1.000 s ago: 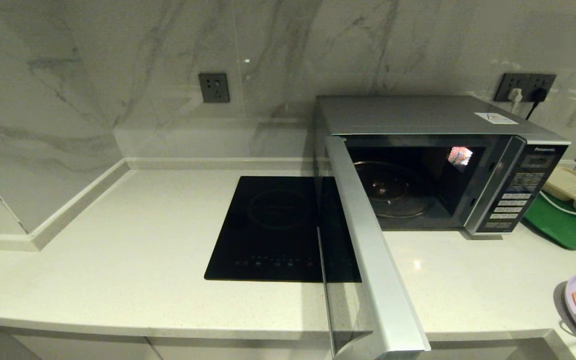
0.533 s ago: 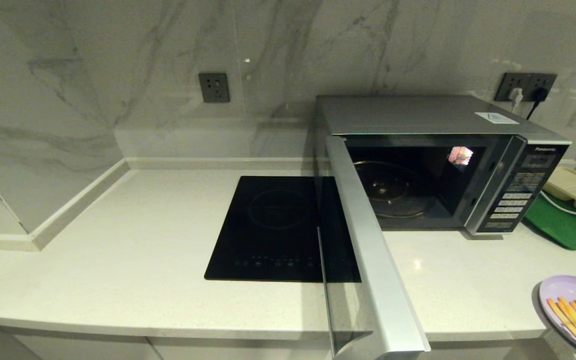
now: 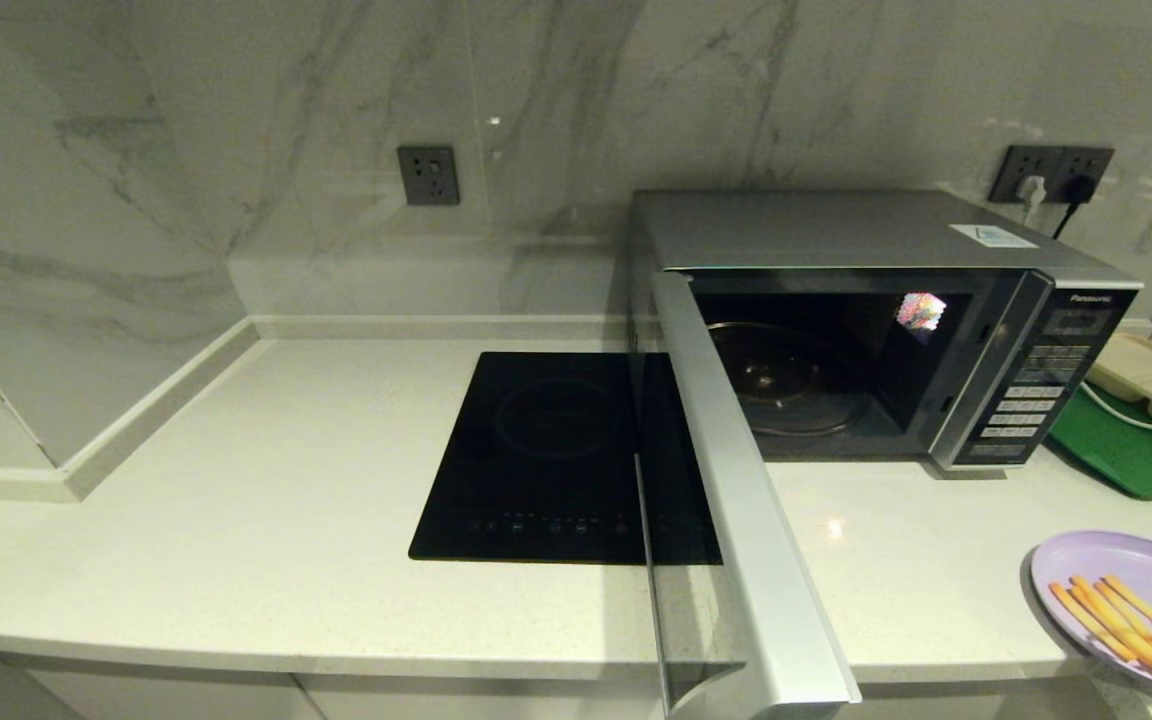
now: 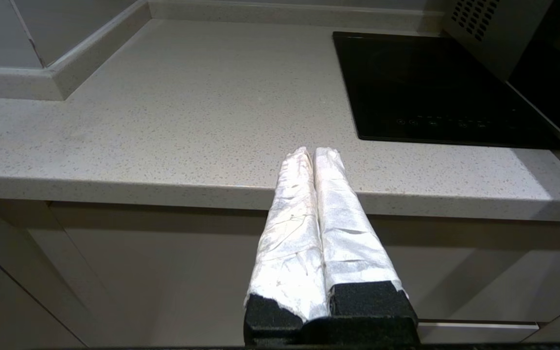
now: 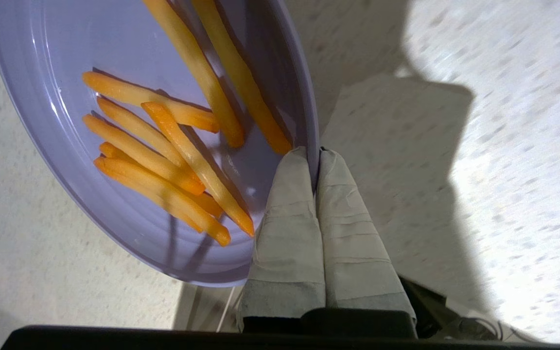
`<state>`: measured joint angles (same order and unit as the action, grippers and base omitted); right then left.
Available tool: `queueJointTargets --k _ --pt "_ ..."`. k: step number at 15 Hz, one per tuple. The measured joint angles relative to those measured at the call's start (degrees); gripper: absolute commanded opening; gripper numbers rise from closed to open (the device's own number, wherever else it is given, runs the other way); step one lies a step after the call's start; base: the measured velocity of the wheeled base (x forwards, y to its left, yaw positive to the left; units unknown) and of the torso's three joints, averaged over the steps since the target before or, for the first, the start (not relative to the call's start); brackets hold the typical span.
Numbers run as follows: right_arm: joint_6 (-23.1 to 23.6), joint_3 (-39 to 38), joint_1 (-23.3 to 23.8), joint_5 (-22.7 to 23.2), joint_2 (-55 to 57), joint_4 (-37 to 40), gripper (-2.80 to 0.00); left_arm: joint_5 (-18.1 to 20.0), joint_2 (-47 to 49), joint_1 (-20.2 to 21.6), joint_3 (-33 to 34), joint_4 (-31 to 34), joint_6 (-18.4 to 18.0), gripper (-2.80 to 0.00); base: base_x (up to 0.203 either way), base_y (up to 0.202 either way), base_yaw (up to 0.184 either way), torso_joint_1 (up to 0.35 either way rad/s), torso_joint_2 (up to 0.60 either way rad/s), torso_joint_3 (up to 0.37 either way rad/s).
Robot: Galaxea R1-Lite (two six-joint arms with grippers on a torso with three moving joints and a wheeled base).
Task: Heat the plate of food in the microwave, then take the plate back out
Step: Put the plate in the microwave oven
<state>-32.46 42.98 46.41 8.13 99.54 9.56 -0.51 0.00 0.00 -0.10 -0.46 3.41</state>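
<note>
A: Head view first. Where is the plate of food [image 3: 1126, 600]?

B: Lower right corner, partly cut by the frame edge, raised off the countertop [image 3: 236, 520] to judge by the shadow beneath it. Probably on its way to the microwave [image 3: 876, 320], upper right of centre. Door [image 3: 736, 500] swung wide toward the bottom of the frame, glass turntable [image 3: 786, 385] bare inside: ready to receive.

A: Materials?

B: Brushed silver casing, dark glass, a keypad down its right side. Flat glossy black cooktop [image 3: 561, 460] at centre, set into pale speckled stone. Veined marble wall behind.

A: Left wrist view?

B: Left gripper [image 4: 315, 154] at bottom centre, parked above counter height near the front edge, its two tape-wrapped fingers pressed together on nothing. Likely kept clear of the open door.

A: Right wrist view?

B: Right gripper [image 5: 313, 154] at lower centre, clamped on the plate's thin rim, one padded finger inside, one outside. Pinched at the edge, apparently to leave the fries [image 5: 163, 155] untouched. Plate smooth, lavender, shallow with ridged rings; fries thin, orange-yellow, loose across upper left. Plate looks tilted here, so sliding seems possible.
</note>
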Motion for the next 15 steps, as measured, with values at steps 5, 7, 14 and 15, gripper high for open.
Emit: queueJointTargets --k 5,7,14,15 --pt "-2.9 -0.9 -7.1 4.7 -2.9 0.1 -2.80 0.0 0.0 0.0 0.0 0.0 0.0 -2.80 0.000 0.000 0.000 0.000 0.00 0.000" --pt "-2.8 -0.7 -10.4 5.3 -4.6 0.1 -2.80 0.0 0.0 0.0 0.0 0.0 0.1 -2.80 0.000 0.000 0.000 0.000 0.00 0.000" --pt "-8.1 -0.1 -23.8 5.5 -8.6 0.0 -2.80 0.0 0.0 0.0 0.0 0.0 0.0 -2.80 0.000 0.000 0.000 0.000 0.00 0.000" --pt "-9.6 0.2 -26.2 5.4 -8.8 0.1 -2.80 0.0 0.0 0.0 0.0 0.0 0.0 -2.80 0.000 0.000 0.000 0.000 0.00 0.000"
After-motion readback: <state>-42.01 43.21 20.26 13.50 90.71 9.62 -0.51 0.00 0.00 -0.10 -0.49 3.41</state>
